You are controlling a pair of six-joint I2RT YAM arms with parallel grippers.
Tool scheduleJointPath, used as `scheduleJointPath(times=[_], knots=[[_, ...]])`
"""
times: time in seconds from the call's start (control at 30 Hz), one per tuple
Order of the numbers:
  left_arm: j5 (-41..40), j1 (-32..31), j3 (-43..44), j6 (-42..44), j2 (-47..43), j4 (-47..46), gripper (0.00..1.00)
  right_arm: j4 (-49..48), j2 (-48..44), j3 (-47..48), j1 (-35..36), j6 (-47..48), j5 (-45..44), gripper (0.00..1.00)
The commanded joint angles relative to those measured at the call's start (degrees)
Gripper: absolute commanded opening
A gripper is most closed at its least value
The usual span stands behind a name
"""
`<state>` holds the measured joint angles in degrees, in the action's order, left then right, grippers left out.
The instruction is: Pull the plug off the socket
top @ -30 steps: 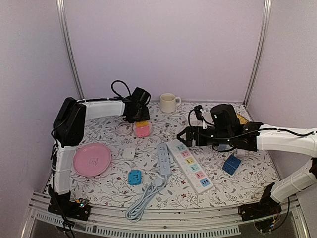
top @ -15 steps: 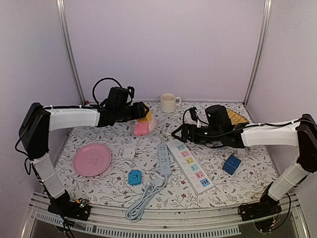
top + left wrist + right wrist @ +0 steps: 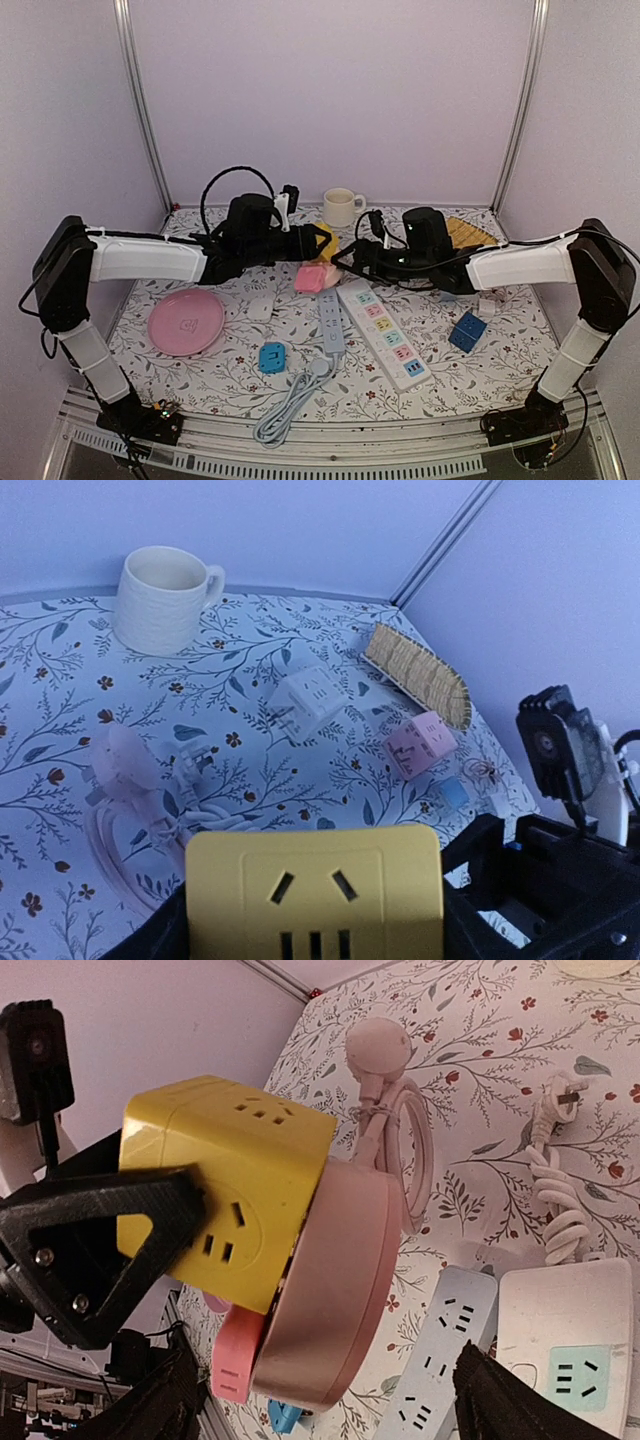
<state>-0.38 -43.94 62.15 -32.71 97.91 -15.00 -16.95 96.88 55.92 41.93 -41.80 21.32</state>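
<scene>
Above the middle of the table, the left gripper (image 3: pixel 305 245) is clamped on the yellow socket cube (image 3: pixel 230 1185). The round pink plug (image 3: pixel 320 1280) is seated in the cube's lower face. The right gripper (image 3: pixel 347 260) hangs just beside the plug with its jaws wide apart and holds nothing.

The likely hazard is a poor bite. If the right jaws close across the seam, they would pinch cube and plug together and nothing would part. A hard pull could also slide the cube out of the left fingers (image 3: pixel 100 1250) and drop the pair onto the power strips below. An angled pull might jam the pins.

Counted from the near edge:
- One grey cable (image 3: pixel 290 398).
- One flat blue adapter (image 3: pixel 272 357).
- One dark blue cube (image 3: pixel 467 330).
- One pink plate (image 3: pixel 186 322) at the left.
- Two power strips, the grey power strip (image 3: pixel 330 322) and the white power strip (image 3: pixel 385 335).
- Farther back, one coiled white cord (image 3: pixel 125 770), one white cube adapter (image 3: pixel 308 702) and one pink cube (image 3: pixel 420 745).
- One woven mat (image 3: pixel 418 670).
- One mug (image 3: pixel 341 207) by the far wall.
</scene>
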Motion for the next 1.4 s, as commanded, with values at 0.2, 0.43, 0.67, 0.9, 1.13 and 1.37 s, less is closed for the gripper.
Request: scheduleJointPath(times=[0.2,0.43,0.67,0.9,1.13,1.37], knots=[[-4.62,-4.25,0.95,1.70,-3.00,-10.61,0.32,-3.37,1.30,-0.10,0.05,-4.45,-2.11,0.69],[-8.20,-6.96,0.91,2.77,-2.13,-12.40,0.32,-5.37,1.45,-1.71,0.01,-6.50,-1.99,0.53],[-9.43,-8.21,-0.69,2.52,-2.30,-15.42,0.32,-5.68,1.64,-1.70,0.00,-7.11,-2.27,0.36],[-9.42,-8.98,-1.19,3.53,-2.49,-17.21,0.32,-2.36,1.80,-1.93,-0.01,-7.36,-6.80,0.05],[-9.32,-9.55,-2.68,5.44,-3.32,-20.51,0.33,0.34,2.58,-2.04,-0.05,-8.19,-10.32,0.03],[-11.50,-11.72,-3.35,8.68,-3.99,-21.08,0.33,0.72,2.87,-2.57,-0.09,-10.29,-12.95,0.02]])
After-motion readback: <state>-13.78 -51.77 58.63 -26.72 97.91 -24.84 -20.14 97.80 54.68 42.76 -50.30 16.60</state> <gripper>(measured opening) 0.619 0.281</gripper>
